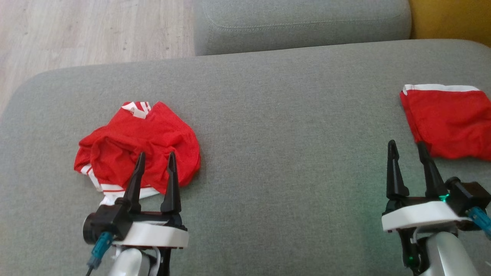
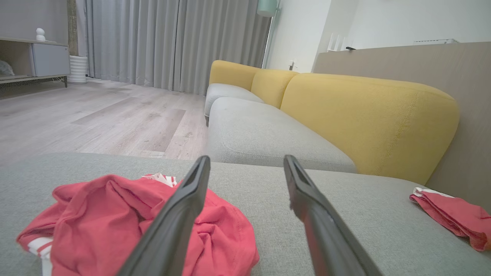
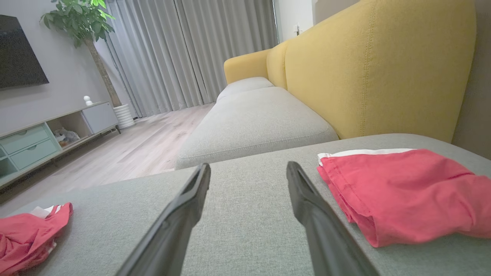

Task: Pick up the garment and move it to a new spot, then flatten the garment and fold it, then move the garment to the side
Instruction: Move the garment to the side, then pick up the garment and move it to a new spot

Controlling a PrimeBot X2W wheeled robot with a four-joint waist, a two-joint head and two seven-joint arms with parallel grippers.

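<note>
Left gripper (image 1: 156,154) stands with its two dark fingers spread wide and nothing between them, poised at the near edge of a crumpled red garment (image 1: 126,138) on the left part of a grey sofa seat (image 1: 268,134). In the head view both fingertips overlap the cloth. In the left wrist view one finger crosses the heap while the other lies over bare upholstery. Whether either finger actually touches the fabric cannot be told.

Right gripper (image 1: 406,143) is likewise wide open and empty, over bare cushion, its outer fingertip just beside the near corner of a folded red garment (image 1: 448,122) that lies flat at the seat's right edge. The two red pieces lie well apart.

The crumpled garment is bunched into a rounded heap, with red-and-white striped trim showing at its near left edge and a white-patterned band at its far side. The marks there are too small to read as lettering. The folded piece carries a plain white band along its far edge.

Beyond the seat lie a second grey cushion (image 1: 299,23) and a pale wooden floor (image 1: 76,30). The wrist views take in yellow backrests (image 2: 364,115), grey curtains (image 2: 172,38), a low media cabinet (image 3: 38,134), a dark wall-mounted screen (image 3: 19,50) and a potted tree (image 3: 84,19)
</note>
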